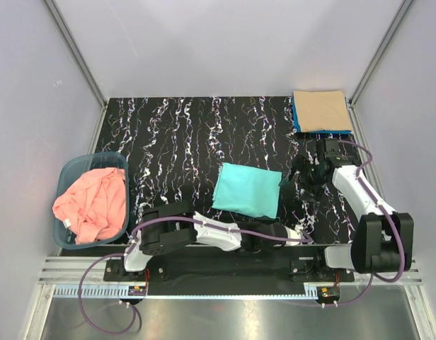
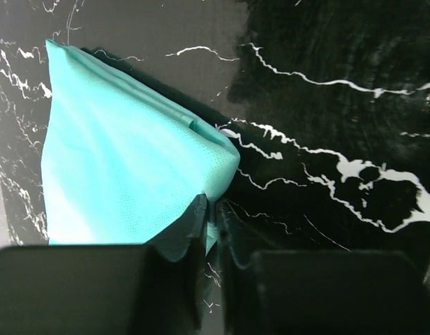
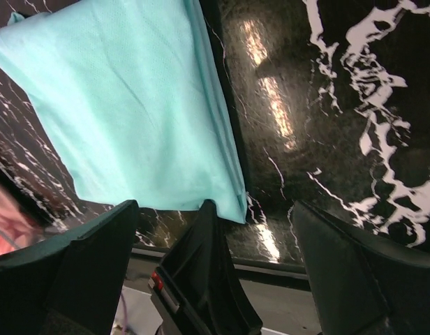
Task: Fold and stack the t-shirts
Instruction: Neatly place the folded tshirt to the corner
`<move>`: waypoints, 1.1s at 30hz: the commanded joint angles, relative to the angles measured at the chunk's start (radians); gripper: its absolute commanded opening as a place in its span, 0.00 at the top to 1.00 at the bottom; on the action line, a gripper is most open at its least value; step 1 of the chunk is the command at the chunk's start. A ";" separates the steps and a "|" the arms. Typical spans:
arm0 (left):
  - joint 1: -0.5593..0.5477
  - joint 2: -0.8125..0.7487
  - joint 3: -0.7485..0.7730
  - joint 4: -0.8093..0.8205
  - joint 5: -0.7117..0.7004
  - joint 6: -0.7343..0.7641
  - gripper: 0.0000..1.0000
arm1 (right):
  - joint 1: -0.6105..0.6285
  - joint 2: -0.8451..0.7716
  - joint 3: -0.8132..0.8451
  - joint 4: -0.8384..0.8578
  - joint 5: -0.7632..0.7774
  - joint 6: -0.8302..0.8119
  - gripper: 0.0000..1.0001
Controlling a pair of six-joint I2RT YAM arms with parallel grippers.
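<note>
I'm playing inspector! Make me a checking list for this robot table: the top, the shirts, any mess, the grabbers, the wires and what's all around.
Surface: black table with white veins.
Job's things: turquoise t-shirt folded in the middle; tan t-shirt folded on top of a blue t-shirt at the far right corner; pink t-shirt crumpled in the basket.
Clutter: blue-grey basket at the left edge; nothing else seen.
Grippers: left gripper pinched on a corner of the turquoise t-shirt; right gripper wide open, holding nothing.
Cables: purple cables run along both arms, one looping off the near edge.
Surroundings: pale walls and metal frame posts.
</note>
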 commanded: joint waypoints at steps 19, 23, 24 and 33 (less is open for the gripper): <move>0.126 -0.237 -0.052 -0.003 0.063 -0.135 1.00 | -0.036 0.337 0.010 0.330 -0.323 0.075 0.00; 0.130 -0.259 -0.041 -0.017 0.060 -0.138 1.00 | -0.036 0.355 -0.018 0.385 -0.348 0.103 0.00; 0.132 -0.268 -0.040 -0.020 0.060 -0.138 1.00 | -0.036 0.363 -0.021 0.398 -0.357 0.112 0.00; 0.135 -0.294 -0.037 -0.036 0.061 -0.142 1.00 | -0.036 0.435 -0.038 0.534 -0.386 0.215 0.05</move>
